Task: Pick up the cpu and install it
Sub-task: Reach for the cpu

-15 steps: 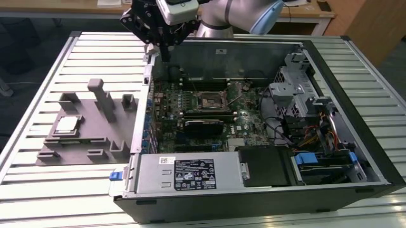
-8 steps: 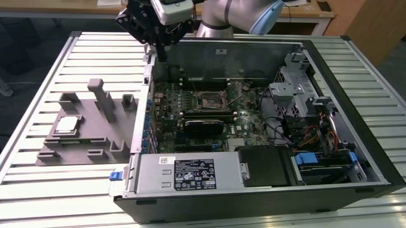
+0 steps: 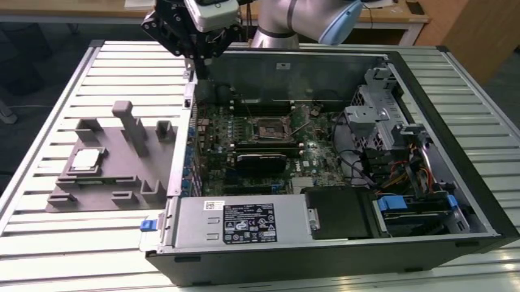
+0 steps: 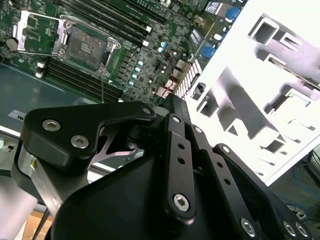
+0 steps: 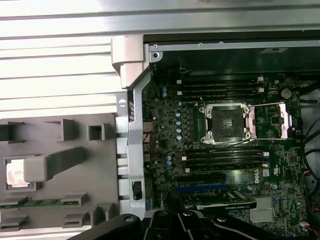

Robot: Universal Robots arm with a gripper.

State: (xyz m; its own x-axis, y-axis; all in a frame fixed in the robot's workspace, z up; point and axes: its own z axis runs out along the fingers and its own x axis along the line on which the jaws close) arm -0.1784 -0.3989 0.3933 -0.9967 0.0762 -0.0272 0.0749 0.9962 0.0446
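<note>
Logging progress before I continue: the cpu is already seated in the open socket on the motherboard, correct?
No. In the exterior view the cpu lies in the grey fixture outside the case; the first wrist view shows the open socket on the motherboard empty.

Overhead light looks bright and even to me in the exterior view. The slatted desk (image 3: 49, 243) shines pale, and the grey fixture (image 3: 106, 182), at nine o'clock from the computer case (image 3: 325, 258), throws only soft, short shadows. The case interior is dimmer. In the second wrist view the fixture burns out to plain white, while the end effector (image 4: 175, 107) sits dark and slightly soft near the lens. In the first wrist view the desk slats glare in bands and the cpu (image 5: 16, 172) looks washed out.
</note>
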